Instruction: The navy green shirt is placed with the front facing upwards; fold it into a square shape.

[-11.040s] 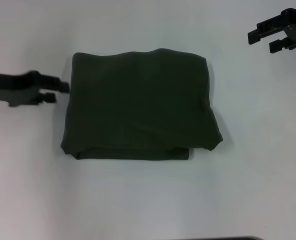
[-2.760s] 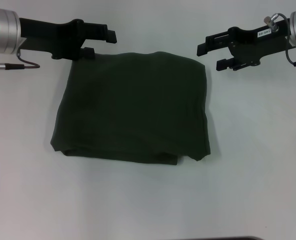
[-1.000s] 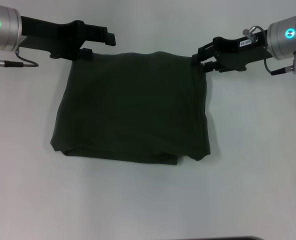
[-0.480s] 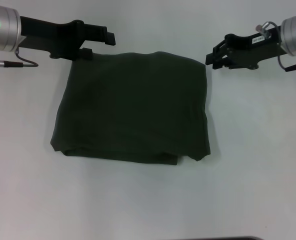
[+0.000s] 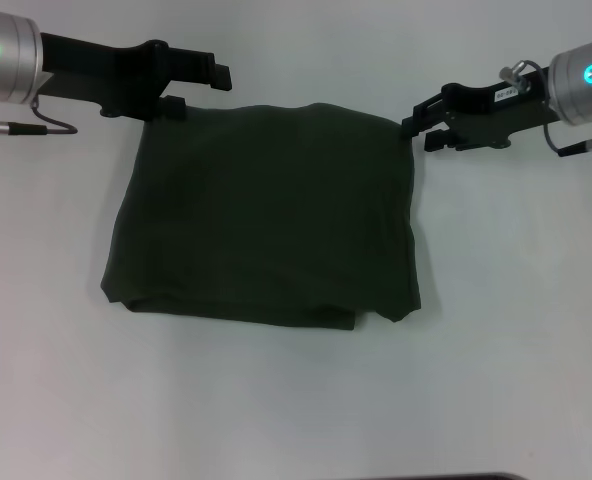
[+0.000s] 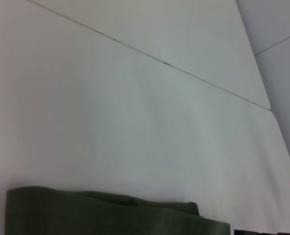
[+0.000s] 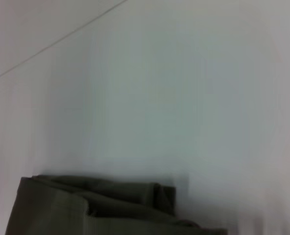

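The navy green shirt (image 5: 266,215) lies folded into a rough square in the middle of the white table, plain green side up. My left gripper (image 5: 204,90) is at the shirt's far left corner. It is open, and its lower finger (image 5: 176,105) is touching the cloth edge. My right gripper (image 5: 414,125) is against the shirt's far right corner. The left wrist view shows the layered far edge of the shirt (image 6: 110,218). The right wrist view shows the bunched folded corner of the shirt (image 7: 101,205).
The white table (image 5: 296,400) extends around the shirt on all sides. A thin seam in the table (image 6: 164,63) runs behind the shirt. A dark strip (image 5: 426,477) shows at the near edge.
Over the last second my right gripper drew back to the right from the shirt's far right corner, then returned to it. The left gripper and the shirt have not moved.
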